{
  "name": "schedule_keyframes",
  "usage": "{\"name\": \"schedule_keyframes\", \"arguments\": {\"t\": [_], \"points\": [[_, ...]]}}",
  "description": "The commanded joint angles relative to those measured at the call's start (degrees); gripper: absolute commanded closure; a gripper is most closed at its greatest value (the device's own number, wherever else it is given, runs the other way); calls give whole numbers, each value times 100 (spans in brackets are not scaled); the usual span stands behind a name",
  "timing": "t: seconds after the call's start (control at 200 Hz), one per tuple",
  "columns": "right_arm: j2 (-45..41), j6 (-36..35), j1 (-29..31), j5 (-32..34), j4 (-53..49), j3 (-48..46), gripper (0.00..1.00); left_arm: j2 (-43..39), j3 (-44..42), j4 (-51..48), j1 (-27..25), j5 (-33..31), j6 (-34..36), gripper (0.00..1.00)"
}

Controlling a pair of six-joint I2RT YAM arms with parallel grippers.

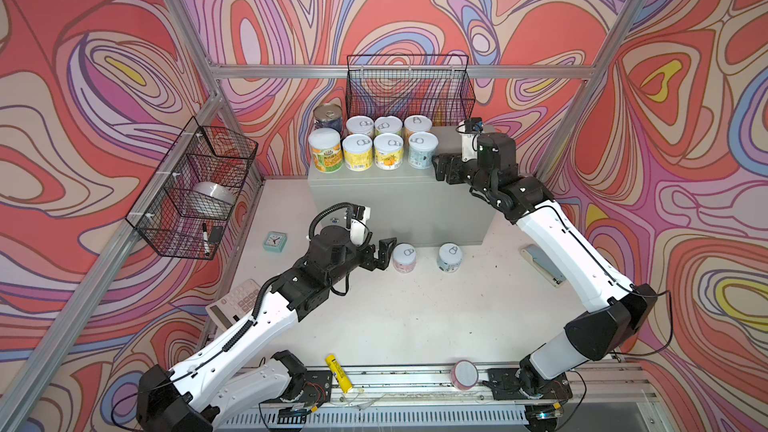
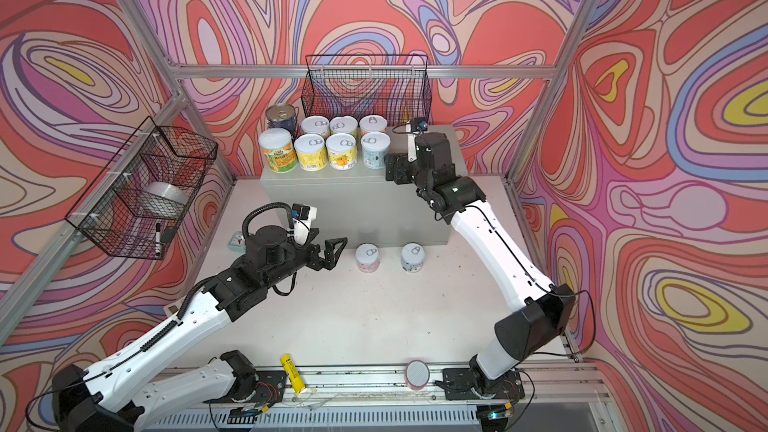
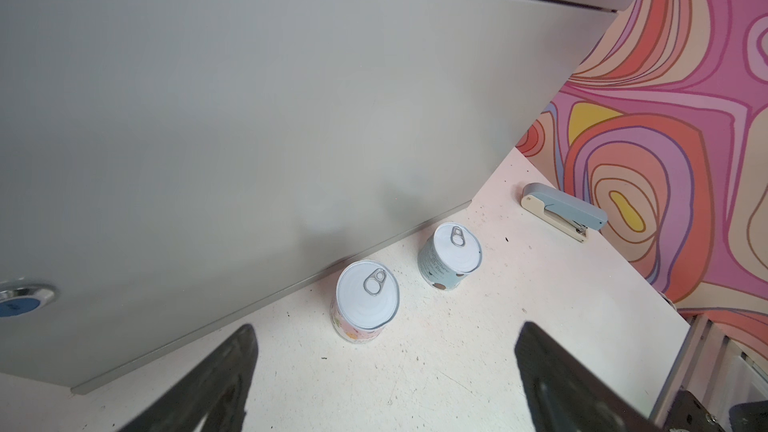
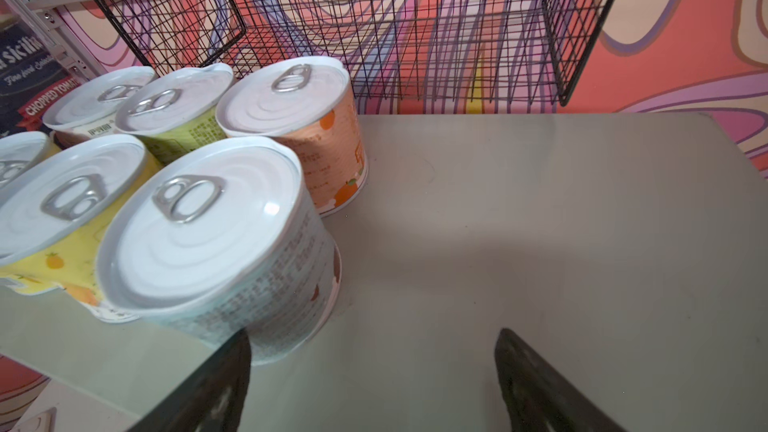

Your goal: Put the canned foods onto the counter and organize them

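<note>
Over the table (image 1: 415,317) before the counter (image 1: 395,201), the left gripper (image 1: 387,253) hangs well above the top with its jaws spread and empty, just left of the pink can (image 1: 404,258); the blue can (image 1: 450,257) stands near on that one's right, both upright and close to the counter's front. Up on the counter's top, eight cans (image 1: 389,150) stand upright in two rows of four over its left part, packed close. Just right of the front row's end can (image 1: 423,149), the right gripper (image 1: 439,168) hovers over the bare top, jaws spread wide, holding nothing.
</note>
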Motion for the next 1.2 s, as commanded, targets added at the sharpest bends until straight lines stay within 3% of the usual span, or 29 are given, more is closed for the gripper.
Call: {"name": "schedule_keyframes", "arguments": {"t": [0.0, 0.686, 0.746, 0.886, 0.956, 1.197], "points": [[-7, 44, -18, -179, 156, 63, 6, 16, -57, 24, 30, -28, -57, 2], [-350, -147, -12, -1150, 413, -368, 8, 233, -90, 176, 31, 105, -105, 2], [-478, -149, -7, -996, 456, -494, 8, 262, -96, 197, 28, 105, -101, 2], [-840, 15, -15, 201, 649, -814, 9, 308, -89, 242, 27, 138, -84, 2], [-863, -15, -29, 494, 647, -787, 7, 349, -90, 276, 27, 171, -88, 2], [-1206, -346, -25, 384, 458, -920, 8, 369, -204, 259, 32, 217, -66, 1]]}}
